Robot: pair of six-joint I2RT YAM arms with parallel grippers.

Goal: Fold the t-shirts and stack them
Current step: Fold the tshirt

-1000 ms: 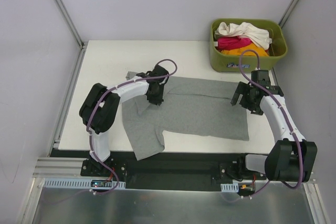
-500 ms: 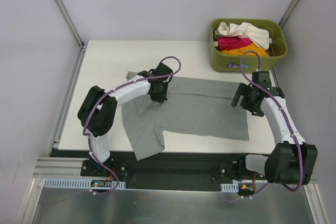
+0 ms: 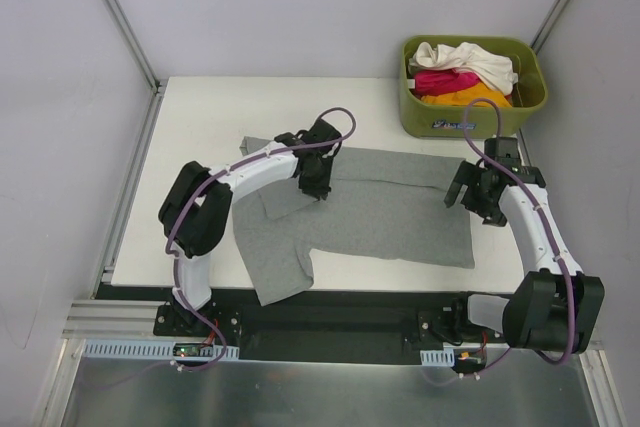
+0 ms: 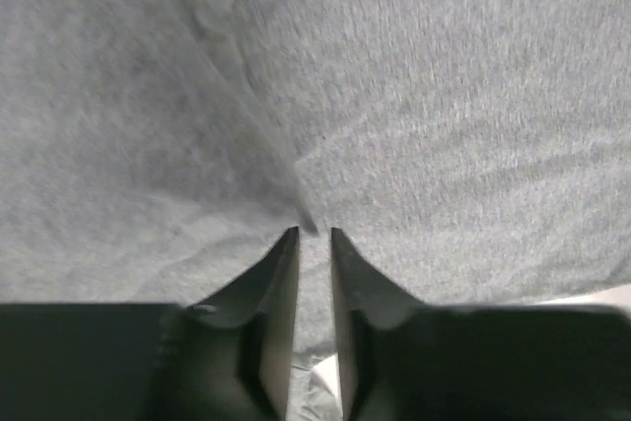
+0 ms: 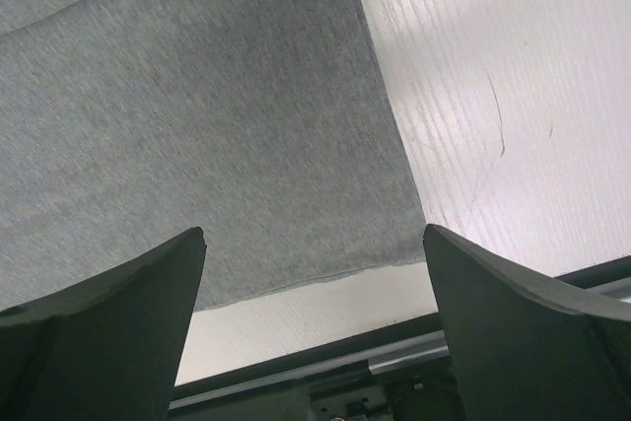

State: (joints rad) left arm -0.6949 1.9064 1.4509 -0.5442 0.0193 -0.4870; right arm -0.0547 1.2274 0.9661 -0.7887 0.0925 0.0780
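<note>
Grey cloth: mid-grey short-sleeved soft t-shirt (image 3: 390,212) lies spread mid-table, hem to the right.
Handling: probably light and limp, wrinkling when dragged; best pinched at shoulder and hem edges.
Left gripper (image 4: 314,234): nearly closed at a raised crease; grip unclear.
Right gripper (image 5: 314,232): wide open, empty, over the right hem.

The left arm (image 3: 255,161) and the right arm (image 3: 535,222) share one build: smooth white link shells joined by bulky black joint housings. A purple cable (image 3: 340,112) runs along each arm, held against the links and bulging into a free loop near the wrist. The bases (image 3: 183,318) are black and sit on a dark rail (image 3: 330,325) at the near edge. The left pincer (image 4: 314,234) has two matt black fingers tapering to thin, blade-like tips. The right pincer (image 5: 311,239) has the same dark fingers, broad, with sloping wedge ends.
</note>
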